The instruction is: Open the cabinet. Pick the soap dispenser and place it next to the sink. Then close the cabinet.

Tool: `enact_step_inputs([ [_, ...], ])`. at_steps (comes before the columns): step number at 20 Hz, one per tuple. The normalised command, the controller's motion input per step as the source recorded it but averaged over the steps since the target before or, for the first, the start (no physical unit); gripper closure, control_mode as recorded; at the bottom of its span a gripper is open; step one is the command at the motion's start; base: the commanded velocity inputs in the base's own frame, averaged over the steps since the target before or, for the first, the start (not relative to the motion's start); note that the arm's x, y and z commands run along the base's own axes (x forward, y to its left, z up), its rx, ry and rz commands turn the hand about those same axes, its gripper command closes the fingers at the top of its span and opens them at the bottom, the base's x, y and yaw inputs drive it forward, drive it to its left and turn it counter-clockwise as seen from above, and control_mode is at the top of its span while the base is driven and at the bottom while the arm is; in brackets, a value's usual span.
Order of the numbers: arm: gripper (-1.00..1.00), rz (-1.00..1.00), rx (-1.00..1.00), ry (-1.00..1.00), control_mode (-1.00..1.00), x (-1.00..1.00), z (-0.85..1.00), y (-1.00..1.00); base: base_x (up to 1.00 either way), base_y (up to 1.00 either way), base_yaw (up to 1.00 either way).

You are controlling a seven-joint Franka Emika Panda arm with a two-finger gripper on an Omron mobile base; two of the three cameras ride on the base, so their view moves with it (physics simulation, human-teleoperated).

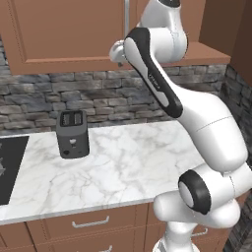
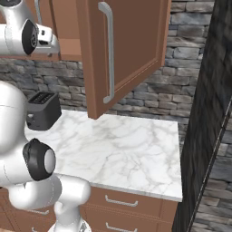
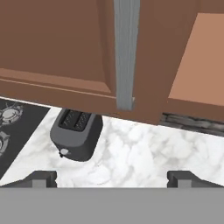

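— Hovering where, that two-finger gripper point(image 3: 112, 177)?

— Before the reddish-brown wooden wall cabinet point(image 3: 57, 48), jaws spread wide and holding nothing, in front of the left door's long vertical silver bar handle point(image 3: 126, 52).

— And the doors?

— Left one shut; the right door point(image 2: 122, 50) hangs swung outward, its handle point(image 2: 108, 52) facing the room.

— Below?

— A dark grey two-slot toaster point(image 1: 73, 134) standing on the white marble counter point(image 1: 128, 167), near the stone backsplash.
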Motion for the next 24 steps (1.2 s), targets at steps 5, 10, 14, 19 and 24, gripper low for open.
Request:
enact_step_inputs([
  [5, -1.0, -0.21, 0.0, 0.0, -1.0, 0.03, 0.17, 0.0, 0.0, 0.0, 0.0],
  [10, -1.0, -0.15, 0.04, -0.02, -1.0, 0.26, 0.08, 0.0, 0.0, 0.0, 0.0],
  [14, -1.0, -0.06, 0.03, -0.04, -1.0, 0.53, 0.0, 0.02, 0.0, 0.0, 0.0],
  [19, -1.0, -0.01, 0.0, -0.07, -1.0, 0.45, 0.0, 0.1, 0.0, 0.0, 0.0],
  [24, -1.0, 0.0, 0.0, -0.21, -1.0, 0.08, 0.0, 0.14, 0.0, 0.0, 0.0],
])
